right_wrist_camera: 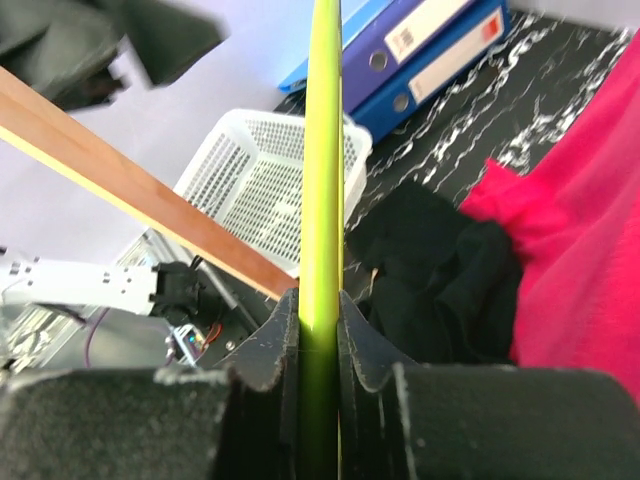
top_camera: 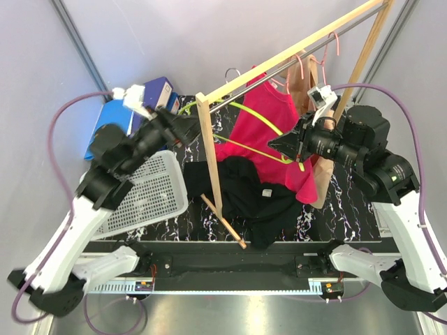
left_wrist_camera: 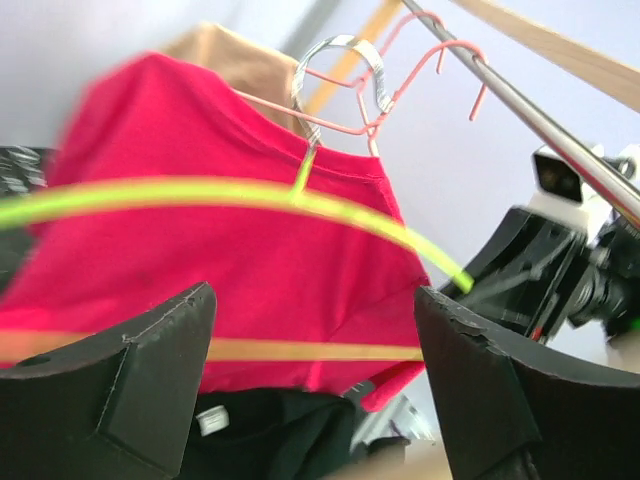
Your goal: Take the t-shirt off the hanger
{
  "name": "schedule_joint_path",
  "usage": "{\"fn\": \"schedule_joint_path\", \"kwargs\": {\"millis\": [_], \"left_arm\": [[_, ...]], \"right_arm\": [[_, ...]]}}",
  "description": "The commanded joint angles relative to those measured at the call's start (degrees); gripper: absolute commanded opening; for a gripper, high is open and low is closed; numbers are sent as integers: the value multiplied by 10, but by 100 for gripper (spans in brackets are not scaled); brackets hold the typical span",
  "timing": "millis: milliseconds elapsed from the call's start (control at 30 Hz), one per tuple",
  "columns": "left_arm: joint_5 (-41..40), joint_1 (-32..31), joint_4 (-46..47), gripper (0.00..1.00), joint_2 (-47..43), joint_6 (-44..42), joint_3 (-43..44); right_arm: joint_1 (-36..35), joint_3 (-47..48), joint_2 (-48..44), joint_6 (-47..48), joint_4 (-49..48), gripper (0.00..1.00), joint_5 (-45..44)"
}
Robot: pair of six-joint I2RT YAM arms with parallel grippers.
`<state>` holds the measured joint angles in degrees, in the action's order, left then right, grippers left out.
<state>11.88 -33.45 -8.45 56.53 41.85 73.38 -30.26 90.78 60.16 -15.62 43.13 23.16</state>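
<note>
Left of the wooden rack post [top_camera: 207, 150], blue binders [top_camera: 155, 92] with unreadable labels lie behind a white basket [top_camera: 150, 192] on the black marbled worktop [top_camera: 347, 201], the left tool [left_wrist_camera: 312, 300] gapes empty beside that post, and right of the post the red t-shirt [top_camera: 264, 120] hangs, the right tool [right_wrist_camera: 320, 300] clamped on the lime hanger [right_wrist_camera: 322, 150] crossing its front.

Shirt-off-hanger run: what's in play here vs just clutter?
In play:
- black t-shirt
- green hanger
- right pincer, shut on the hanger
- left pincer, open, facing the red shirt

Lying about:
- red t-shirt
- white basket
- blue binders
- tan garment
- wooden rack
</note>
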Motion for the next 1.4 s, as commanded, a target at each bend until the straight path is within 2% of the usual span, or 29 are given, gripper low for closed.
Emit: {"fn": "schedule_joint_path", "kwargs": {"millis": [0,233,533,833,1233,1367], "left_arm": [[-85,3,-73,84,-95,-53,-45],[-135,4,-113,85,-231,-21,-176],[-128,4,-143,86,-279,12,-255],[-113,3,-143,87,-267,16,-264],[-51,4,-141,93,-187,19,-249],[-22,4,-137,93,-149,32,-252]], "right_arm": [[-1,54,2,23,-27,0,-28],[-1,66,-17,15,-38,0,-14],[-2,47,-57,2,-42,0,-6],[-2,18,-87,-15,-36,0,9],[-1,-46,-133,-26,-38,0,12],[-2,-92,-152,-36,-48,7,8]]}}
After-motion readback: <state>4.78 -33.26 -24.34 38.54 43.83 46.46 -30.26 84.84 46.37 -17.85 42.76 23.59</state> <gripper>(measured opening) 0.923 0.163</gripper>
